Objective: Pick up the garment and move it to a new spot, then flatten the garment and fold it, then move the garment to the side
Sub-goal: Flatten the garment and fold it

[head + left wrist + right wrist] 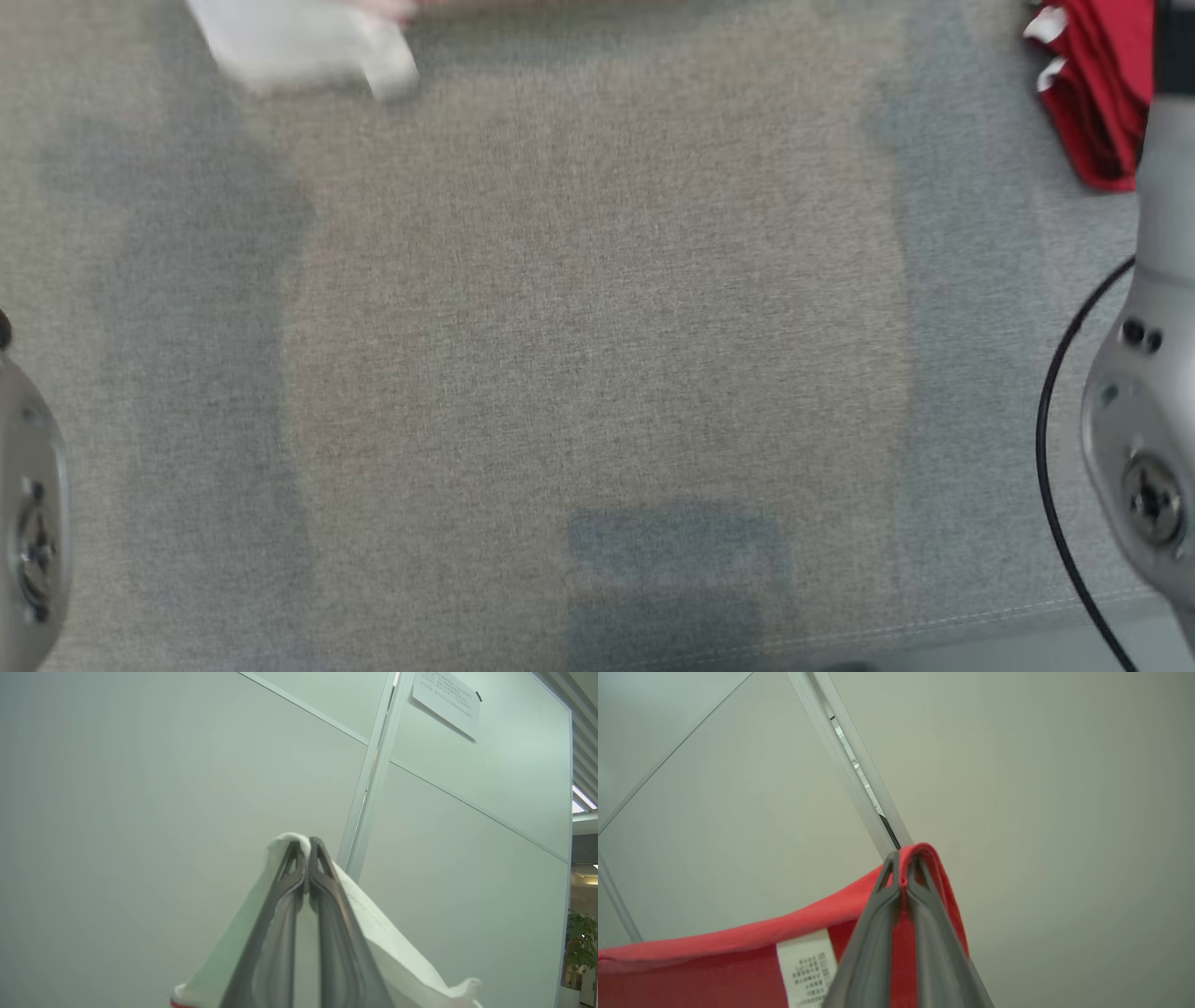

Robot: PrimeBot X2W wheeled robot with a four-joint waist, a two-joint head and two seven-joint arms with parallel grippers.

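Over the grey cloth-covered counter [597, 355], near its far right corner, red garment [1097, 93] bunched, white bits at its edge, partly behind the pale right forearm [1158, 373]; resting or hanging, cannot tell. Toward the far left, blurred white cloth [299, 47], well apart from the red. Black cable [1050, 448] looping beside the right forearm; left forearm [28, 523] at the lower left edge.

Seen from the right wrist: right hand [903, 868] pressed together, pinching a fold of the red garment wrapped over the fingers [873, 952]; white printed label [808, 970] just left of them. Pale partition wall [1041, 788] and a metal post [850, 765] behind.

Seen from the left wrist: left hand [307, 842] pressed together, pinching the white cloth, draped down both sides of the fingers, a sliver of red at its lower left edge. One piece with the red or separate: cannot tell. Behind: partition wall, metal post, sheet of paper [446, 702] pinned high, potted plant [581, 942] at the far right.
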